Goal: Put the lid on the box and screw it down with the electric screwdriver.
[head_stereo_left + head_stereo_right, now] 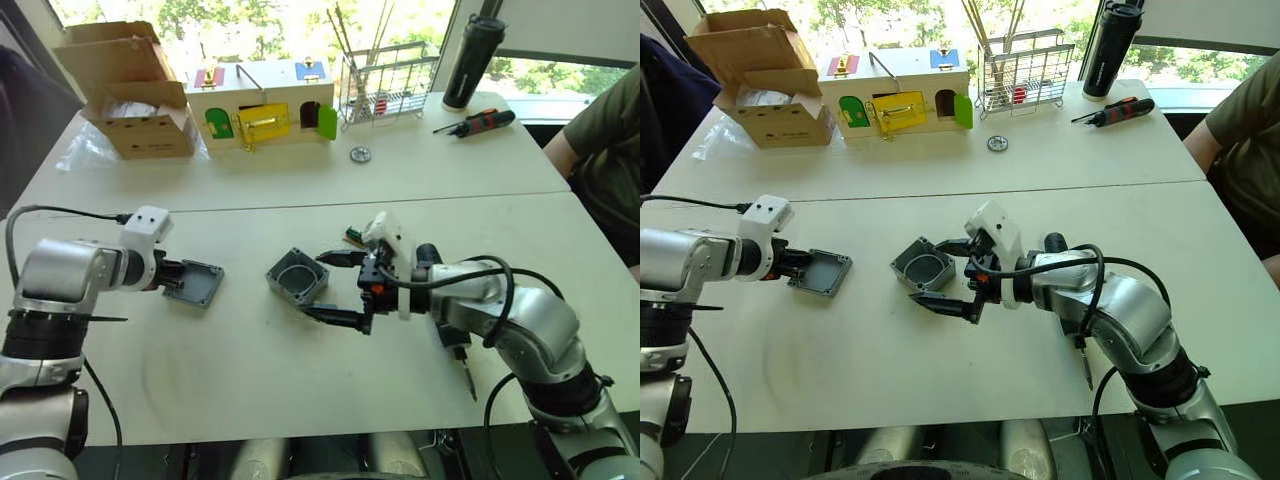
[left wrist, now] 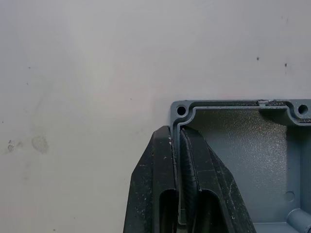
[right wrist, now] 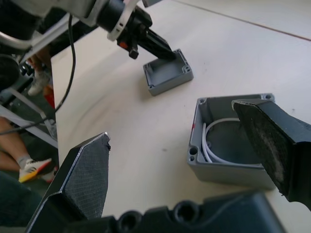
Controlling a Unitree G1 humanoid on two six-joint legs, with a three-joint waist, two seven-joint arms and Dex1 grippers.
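Observation:
The lid (image 1: 197, 284) lies hollow side up on the white table at the left. My left gripper (image 1: 172, 275) is shut on its near rim, one finger inside the wall and one outside (image 2: 155, 184). The box (image 1: 297, 276) sits open at the table's middle, a white wire coiled inside (image 3: 214, 155). My right gripper (image 1: 337, 288) stands open just right of the box, one finger over its far right corner, the other in front of it. The electric screwdriver (image 1: 456, 347) lies on the table under my right forearm, its thin bit pointing toward the front edge.
Along the back stand a brown cardboard box (image 1: 130, 95), a wooden box with coloured doors (image 1: 262, 108), a wire rack (image 1: 385, 80), a black bottle (image 1: 470, 60) and a red-and-black hand screwdriver (image 1: 480, 122). A person's arm (image 1: 605, 160) shows at the right edge.

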